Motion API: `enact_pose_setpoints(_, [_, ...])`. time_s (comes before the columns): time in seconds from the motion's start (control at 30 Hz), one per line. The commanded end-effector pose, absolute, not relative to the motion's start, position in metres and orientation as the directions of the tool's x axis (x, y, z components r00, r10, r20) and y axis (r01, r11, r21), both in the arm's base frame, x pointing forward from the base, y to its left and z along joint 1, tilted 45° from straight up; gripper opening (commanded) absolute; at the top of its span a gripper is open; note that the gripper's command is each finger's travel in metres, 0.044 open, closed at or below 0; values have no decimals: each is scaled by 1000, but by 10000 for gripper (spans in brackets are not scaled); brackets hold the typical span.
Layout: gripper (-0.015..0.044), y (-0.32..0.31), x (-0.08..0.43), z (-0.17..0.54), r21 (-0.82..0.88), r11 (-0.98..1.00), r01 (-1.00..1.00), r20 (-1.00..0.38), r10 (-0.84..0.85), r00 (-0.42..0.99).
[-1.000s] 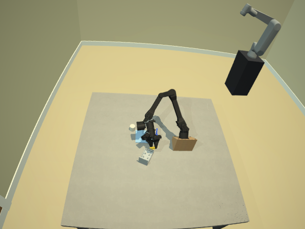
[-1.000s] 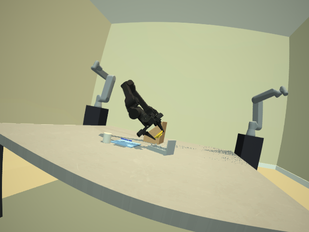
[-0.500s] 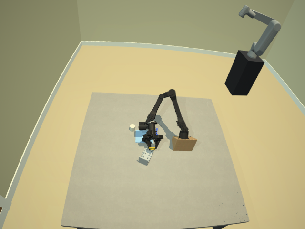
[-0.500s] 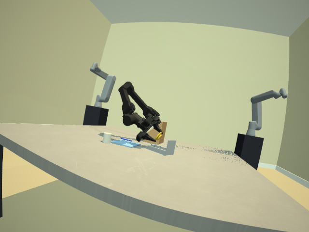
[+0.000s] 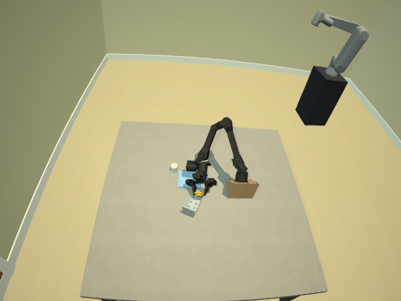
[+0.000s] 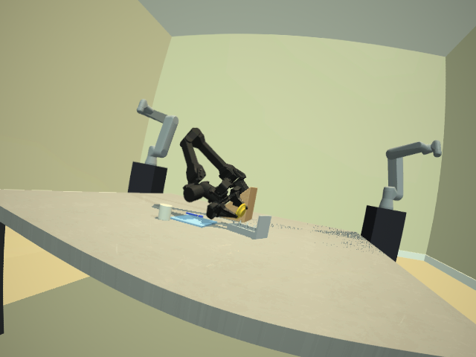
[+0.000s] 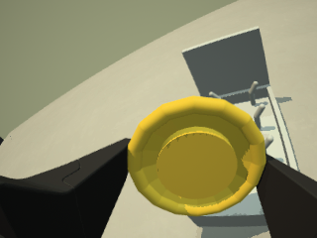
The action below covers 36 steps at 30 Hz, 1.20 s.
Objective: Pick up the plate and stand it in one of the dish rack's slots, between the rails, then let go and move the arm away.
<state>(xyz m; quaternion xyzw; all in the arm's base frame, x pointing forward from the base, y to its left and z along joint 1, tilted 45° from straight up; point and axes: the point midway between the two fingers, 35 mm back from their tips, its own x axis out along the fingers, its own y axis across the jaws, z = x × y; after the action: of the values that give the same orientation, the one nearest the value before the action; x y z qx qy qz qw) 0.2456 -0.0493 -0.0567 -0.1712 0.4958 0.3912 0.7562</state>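
Observation:
The yellow plate (image 5: 198, 194) (image 6: 241, 210) (image 7: 197, 164) is held by its rim on two opposite sides between the fingers. In the exterior view it is tilted steeply, near upright. My gripper (image 5: 198, 193) (image 6: 241, 211) (image 7: 194, 154) is shut on the plate and holds it above the table, at the arm-side end of the dish rack. The pale grey dish rack (image 5: 189, 211) (image 6: 262, 227) (image 7: 225, 61) has a tall end wall at its far end and several short pegs. In the wrist view the plate hides part of the rack. The plate is not seen between the rails.
A light blue mat (image 5: 183, 184) (image 6: 198, 221) lies partly under the gripper. A white cup (image 5: 173, 167) (image 6: 164, 212) stands beside it. A blue thin object (image 6: 194, 214) lies near the mat. A wooden block (image 5: 242, 189) (image 6: 251, 203) stands by the arm's base.

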Motion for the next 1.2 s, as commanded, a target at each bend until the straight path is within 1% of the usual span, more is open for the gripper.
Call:
enact_pose_setpoints(0.0, [0,-52,245,-55,64,591,-804,-858,444,259])
enact_pose_setpoints(0.27, [0,-61,245,-51,-112,497,-861,-799,470,375])
enact_pose_setpoints(0.53, [0,-69,243,-45,-298,407,-863,-737,477,479])
enact_pose_setpoints(1.17, [0,-61,250,-55,-294,409,-864,-741,474,476])
